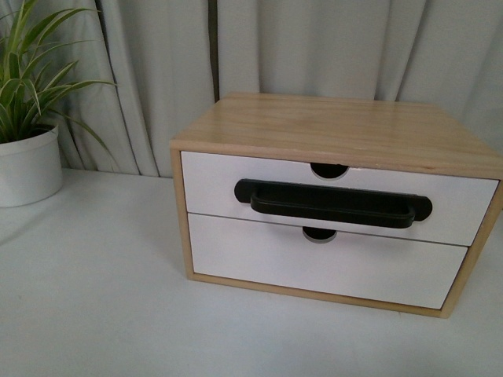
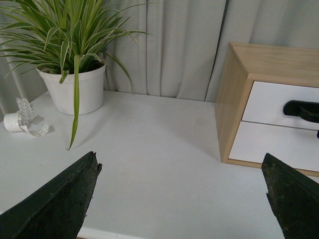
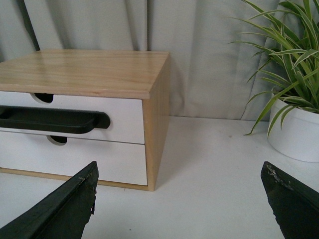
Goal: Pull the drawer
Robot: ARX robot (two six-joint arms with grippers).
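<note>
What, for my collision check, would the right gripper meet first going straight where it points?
Probably the cabinet's side edge, beside the drawer, not the handle; depth is unclear, so the right gripper might reach the table first.

- The light is soft, even and fairly bright; the white table [image 1: 94, 298] around the wooden cabinet [image 1: 330, 126] takes on a cool grey cast.
- Faint, blurry-edged shadows lie on the table beside the cabinet's side walls.
- The cabinet's top carries only a pale sheen.
- The drawers [image 1: 212, 184] in the cabinet's front are evenly lit.
- The front view looks slightly hazy.
</note>
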